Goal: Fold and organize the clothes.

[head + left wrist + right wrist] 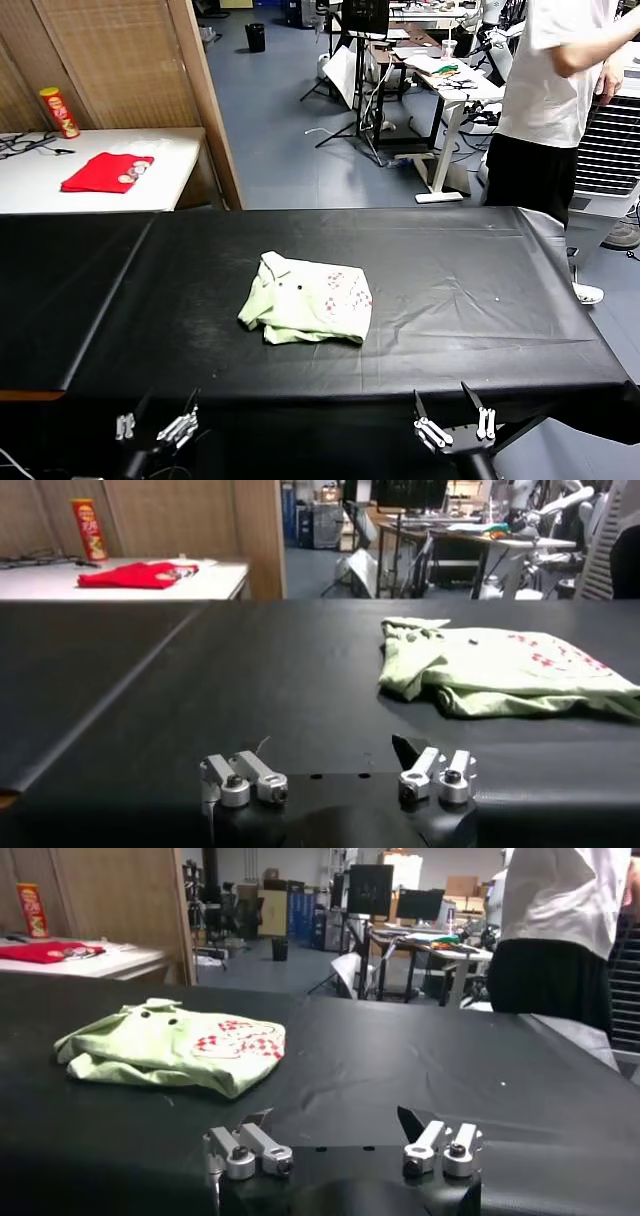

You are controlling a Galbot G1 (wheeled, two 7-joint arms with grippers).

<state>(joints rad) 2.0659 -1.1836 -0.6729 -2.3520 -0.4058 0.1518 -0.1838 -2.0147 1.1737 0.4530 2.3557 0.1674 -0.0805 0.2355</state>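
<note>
The clothes, a pale green T-shirt with a pinkish-red print, lie loosely bundled in the middle of the black table. The same shirt shows in the left wrist view and, print up, as the shirt in the right wrist view. My left gripper hangs open at the table's near edge, left of the shirt and well short of it. My right gripper stands open at the near edge on the right, also apart from the shirt. Nothing is between either pair of fingers.
A white side table at the back left carries a red folded garment and a red-and-yellow can. A person in a white shirt stands at the table's far right corner. Desks and stands crowd the room behind.
</note>
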